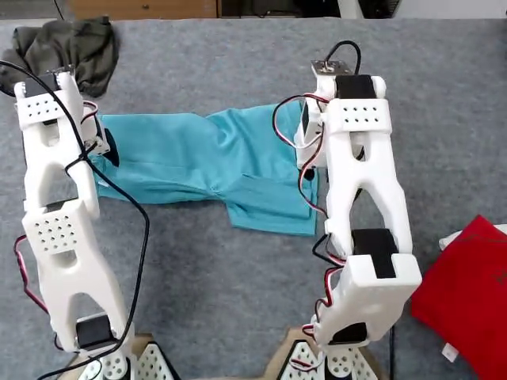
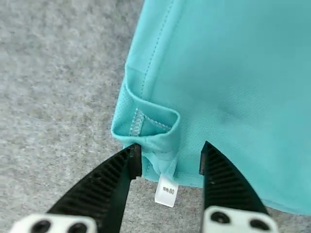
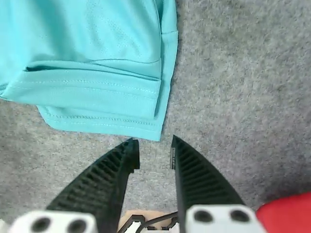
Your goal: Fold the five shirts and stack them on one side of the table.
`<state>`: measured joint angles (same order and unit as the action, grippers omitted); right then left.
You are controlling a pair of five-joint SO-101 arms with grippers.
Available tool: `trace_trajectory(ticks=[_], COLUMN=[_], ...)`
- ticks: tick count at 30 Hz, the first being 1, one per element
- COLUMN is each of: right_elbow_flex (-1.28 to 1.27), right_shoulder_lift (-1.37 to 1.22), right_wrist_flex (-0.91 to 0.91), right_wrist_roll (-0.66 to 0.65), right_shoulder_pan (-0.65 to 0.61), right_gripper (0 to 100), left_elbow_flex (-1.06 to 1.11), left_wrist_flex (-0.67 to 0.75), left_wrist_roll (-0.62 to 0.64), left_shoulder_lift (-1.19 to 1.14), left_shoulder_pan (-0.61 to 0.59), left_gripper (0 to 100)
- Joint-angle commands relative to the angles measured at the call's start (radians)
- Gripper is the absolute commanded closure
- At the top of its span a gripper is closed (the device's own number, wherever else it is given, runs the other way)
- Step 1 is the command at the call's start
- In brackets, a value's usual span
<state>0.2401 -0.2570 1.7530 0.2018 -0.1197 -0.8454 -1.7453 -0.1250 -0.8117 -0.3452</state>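
A teal shirt [image 1: 198, 158] lies partly folded across the middle of the grey table. In the left wrist view my left gripper [image 2: 170, 158] is open, and its fingers straddle a folded corner of the teal shirt [image 2: 233, 73] just above a white tag [image 2: 166, 190]. My right gripper [image 3: 153, 148] is open a little over bare carpet, just off the hemmed corner of the teal shirt [image 3: 87, 48]. From above, the left arm [image 1: 55, 198] stands at the shirt's left end. The right arm [image 1: 356, 158] is at its right end.
A dark olive shirt [image 1: 71, 47] lies crumpled at the far left corner. A red shirt [image 1: 467, 293] sits at the near right edge and shows as a red patch [image 3: 286, 216] in the right wrist view. Grey carpet [image 1: 222, 301] covers the table.
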Motion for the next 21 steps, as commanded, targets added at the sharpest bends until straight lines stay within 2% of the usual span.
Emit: trace_trajectory(ticks=[1,6,12,17,21], right_elbow_flex=[0.031,0.03,0.022,0.213,0.383], right_shoulder_lift=[0.054,0.044,-0.127,-0.298,-0.389], right_wrist_flex=[0.015,-0.026,-0.216,-0.158,-0.057], right_wrist_roll=[-0.005,-0.046,-0.143,-0.157,-0.186], right_shoulder_pan=[-0.09,-0.2,-0.216,-0.219,-0.269], right_gripper=[87.2,87.2,87.3,87.3,87.3], left_elbow_flex=[-0.049,-0.051,-0.043,-0.041,-0.041], left_wrist_flex=[-0.014,-0.014,-0.014,-0.014,0.008], left_wrist_roll=[0.005,0.002,0.0,0.002,0.005], left_shoulder_lift=[0.024,0.022,0.015,0.015,0.013], left_shoulder_pan=[0.014,0.012,0.008,0.012,0.015], left_gripper=[79,79,79,79,79])
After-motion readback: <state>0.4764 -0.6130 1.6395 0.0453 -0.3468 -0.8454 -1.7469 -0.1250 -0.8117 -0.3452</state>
